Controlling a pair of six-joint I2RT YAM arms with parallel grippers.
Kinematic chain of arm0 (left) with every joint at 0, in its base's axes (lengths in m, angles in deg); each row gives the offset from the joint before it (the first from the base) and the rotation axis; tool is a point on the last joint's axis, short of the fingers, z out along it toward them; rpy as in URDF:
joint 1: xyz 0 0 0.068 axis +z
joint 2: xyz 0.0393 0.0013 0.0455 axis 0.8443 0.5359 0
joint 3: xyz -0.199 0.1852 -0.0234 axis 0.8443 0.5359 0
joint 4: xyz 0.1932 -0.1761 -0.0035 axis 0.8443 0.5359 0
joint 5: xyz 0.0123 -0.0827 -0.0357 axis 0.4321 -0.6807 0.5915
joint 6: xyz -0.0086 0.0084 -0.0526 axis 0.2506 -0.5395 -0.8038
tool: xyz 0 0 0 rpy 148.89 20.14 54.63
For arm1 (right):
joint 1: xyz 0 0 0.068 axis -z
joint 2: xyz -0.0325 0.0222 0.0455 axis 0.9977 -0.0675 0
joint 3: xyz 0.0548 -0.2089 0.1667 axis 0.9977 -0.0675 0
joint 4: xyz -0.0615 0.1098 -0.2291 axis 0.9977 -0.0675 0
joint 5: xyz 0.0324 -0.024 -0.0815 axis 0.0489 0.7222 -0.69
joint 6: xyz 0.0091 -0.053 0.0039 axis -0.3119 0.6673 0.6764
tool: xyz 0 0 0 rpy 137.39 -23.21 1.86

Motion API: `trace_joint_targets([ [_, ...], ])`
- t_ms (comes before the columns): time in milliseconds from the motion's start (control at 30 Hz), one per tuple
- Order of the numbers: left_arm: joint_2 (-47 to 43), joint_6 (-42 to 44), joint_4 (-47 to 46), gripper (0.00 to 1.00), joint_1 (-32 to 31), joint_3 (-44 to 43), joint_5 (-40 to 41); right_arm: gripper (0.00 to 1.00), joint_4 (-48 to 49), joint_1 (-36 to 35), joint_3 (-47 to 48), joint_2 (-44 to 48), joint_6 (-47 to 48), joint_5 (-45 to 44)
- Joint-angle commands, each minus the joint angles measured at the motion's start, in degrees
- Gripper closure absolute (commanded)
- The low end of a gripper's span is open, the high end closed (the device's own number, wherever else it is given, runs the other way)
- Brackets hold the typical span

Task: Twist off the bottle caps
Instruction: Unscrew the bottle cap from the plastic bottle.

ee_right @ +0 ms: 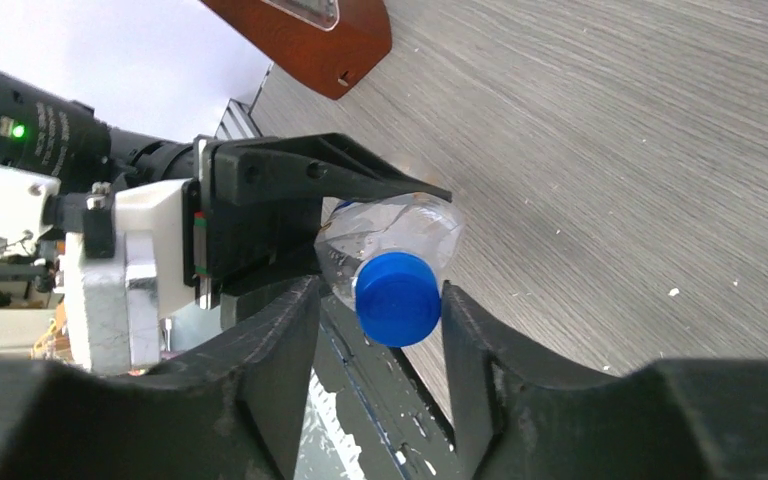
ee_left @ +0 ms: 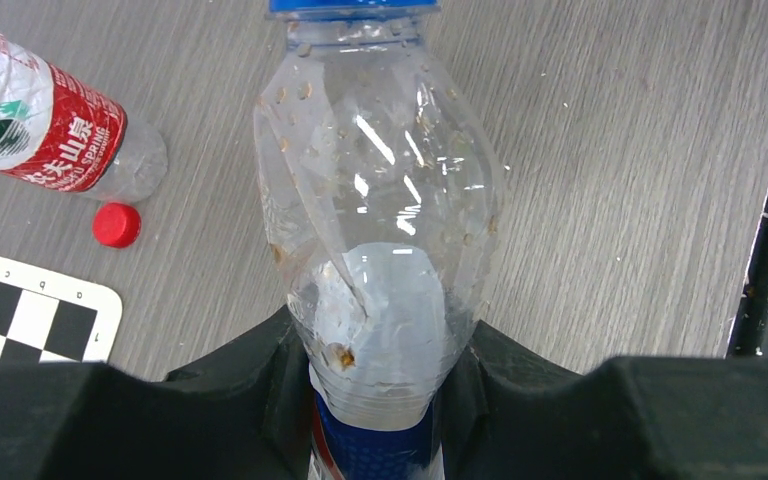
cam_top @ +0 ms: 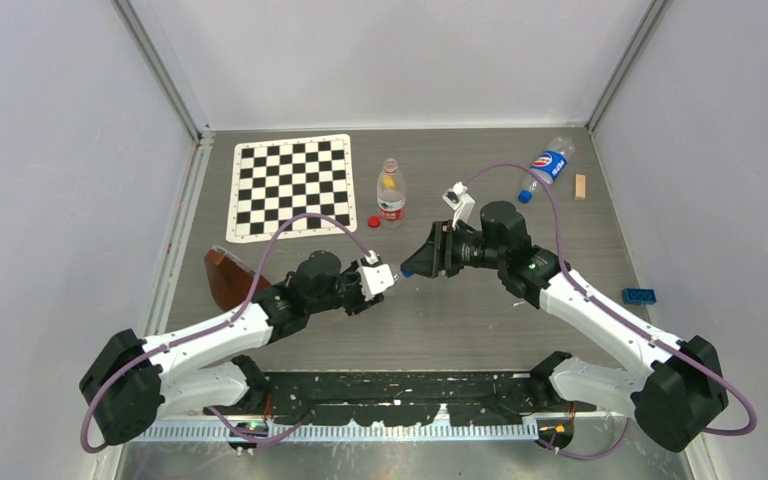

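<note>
My left gripper was pressed in tight on the body of the blue-labelled bottle, pinching its crumpled clear wall, with the neck pointing toward my right arm. My right gripper stood partly spread around that bottle's blue cap. One finger sat right at the cap's edge, whether touching I could not tell, and the other left a gap, so nothing was clamped.

I counted three bottles. Seen from above, the red-labelled bottle was at twelve o'clock from the held one, and the second blue-labelled bottle lay on its side at two o'clock, well apart.

I counted three caps. Two were blue, the one between my right fingers and the second blue cap on the lying bottle. One red cap lay loose on the table, just beside the red-labelled bottle at its seven o'clock.
</note>
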Motion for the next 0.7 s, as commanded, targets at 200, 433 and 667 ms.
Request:
trace_joint_targets([
  [200, -0.6, 1.0, -3.5, 0.95, -0.6, -0.4, 2.2, 0.52, 2.1, 1.5, 1.3, -1.1, -0.4, 4.7],
  [433, -0.7, 0.9, -3.7, 0.95, -0.7, -0.3, 1.7, 0.5, 3.3, 1.6, 1.2, -2.5, -0.7, 5.5],
  [667, -0.8, 0.7, -3.8, 0.95, -0.7, -0.1, 1.4, 0.7, 6.4, 1.6, 0.6, -3.2, -1.0, 6.8],
])
